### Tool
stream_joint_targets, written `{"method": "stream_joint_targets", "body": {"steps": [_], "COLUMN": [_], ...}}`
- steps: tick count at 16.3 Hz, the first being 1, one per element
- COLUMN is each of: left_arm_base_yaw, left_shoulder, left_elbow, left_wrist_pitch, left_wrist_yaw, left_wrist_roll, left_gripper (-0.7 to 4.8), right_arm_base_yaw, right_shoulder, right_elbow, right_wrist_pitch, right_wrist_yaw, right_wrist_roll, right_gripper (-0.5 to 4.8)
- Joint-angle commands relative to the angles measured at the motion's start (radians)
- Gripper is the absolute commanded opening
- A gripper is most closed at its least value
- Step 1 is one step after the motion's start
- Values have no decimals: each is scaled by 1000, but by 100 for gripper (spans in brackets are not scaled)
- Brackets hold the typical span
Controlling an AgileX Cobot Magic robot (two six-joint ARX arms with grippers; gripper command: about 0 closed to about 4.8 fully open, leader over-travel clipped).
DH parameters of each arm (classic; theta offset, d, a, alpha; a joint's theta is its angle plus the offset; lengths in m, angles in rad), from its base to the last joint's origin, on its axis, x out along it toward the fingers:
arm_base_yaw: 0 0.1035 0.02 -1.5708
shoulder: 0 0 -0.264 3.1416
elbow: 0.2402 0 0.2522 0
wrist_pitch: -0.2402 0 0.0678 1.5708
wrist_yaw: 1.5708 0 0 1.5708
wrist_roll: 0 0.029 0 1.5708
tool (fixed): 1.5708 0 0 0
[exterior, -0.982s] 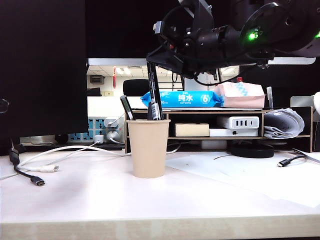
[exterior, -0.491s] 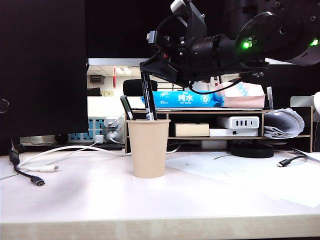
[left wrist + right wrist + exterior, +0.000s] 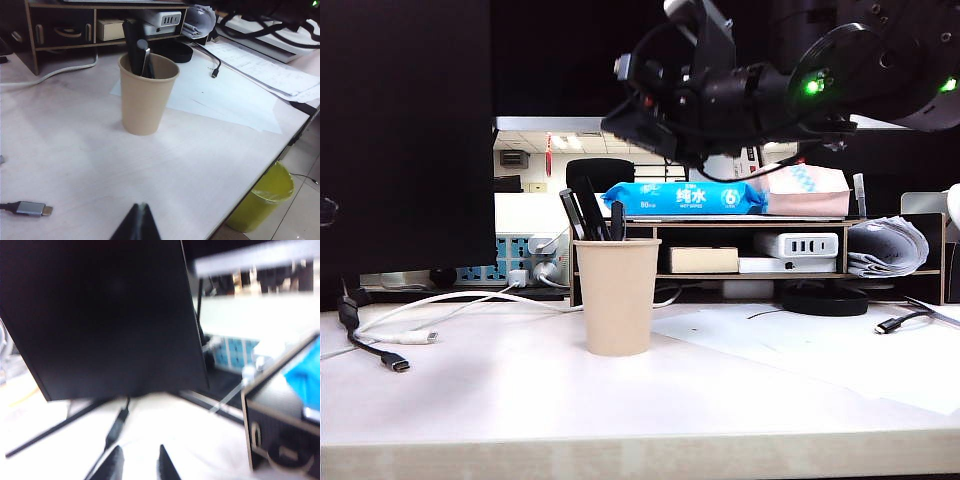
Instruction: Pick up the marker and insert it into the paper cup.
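Right gripper [image 3: 638, 122] released, hovering above paper cup [image 3: 616, 296]; marker [image 3: 132, 46] inside among pens, wooden shelf [image 3: 800, 225] behind. Left gripper [image 3: 137, 225] mostly cut off, looks clenched.

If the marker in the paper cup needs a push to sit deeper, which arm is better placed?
The right. Its pincer hangs open just above the paper cup, where the marker stands. The left pincer sits low over the table, far from the cup.

Right gripper [image 3: 139, 462] hangs high with fingers parted; left gripper [image 3: 139, 220] closed, low.
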Motion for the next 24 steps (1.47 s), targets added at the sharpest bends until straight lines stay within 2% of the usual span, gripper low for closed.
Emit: {"method": "stream_joint_targets", "body": {"steps": [1, 2, 5, 9, 11, 12, 13, 15, 20, 21, 23, 24], "left_arm_base_yaw": [-1, -1, -1, -1, -1, -1, -1, -1, -1, -1, -1, -1], "left_shoulder": [1, 1, 1, 1, 1, 0, 0, 0, 0, 1, 1, 0], "left_elbow": [1, 1, 1, 1, 1, 1, 1, 1, 1, 1, 1, 1], "left_wrist_pitch": [6, 6, 7, 6, 6, 6, 6, 6, 6, 6, 6, 6], "left_wrist_yaw": [0, 0, 0, 0, 1, 0, 0, 0, 0, 0, 0, 2], "left_wrist_roll": [4, 4, 3, 0, 0, 0, 0, 0, 0, 0, 0, 0], "left_gripper": [-5, -5, -5, -5, -5, -5, -5, -5, -5, -5, -5, -5], "right_arm_base_yaw": [1, -1, -11, -70, -106, -122, -122, -121, -110, -115, -116, -117], "right_shoulder": [-5, -20, -167, -463, -624, -745, -779, -808, -822, -841, -860, -904], "right_elbow": [3, 2, -7, -113, -167, -174, -174, -174, -173, -173, -174, -174], "right_wrist_pitch": [132, 208, 134, -132, -321, -553, -626, -686, -712, -707, -732, -831], "right_wrist_yaw": [-2, -13, -27, -27, -26, 2, -2, -12, -1, 47, 53, 115], "right_wrist_roll": [-2, -2, 15, 11, 11, 12, 12, 12, -5, -70, -157, -254], "right_gripper": [85, -9, -7, -7, -7, -5, -5, -5, -5, -5, -5, -5]}}
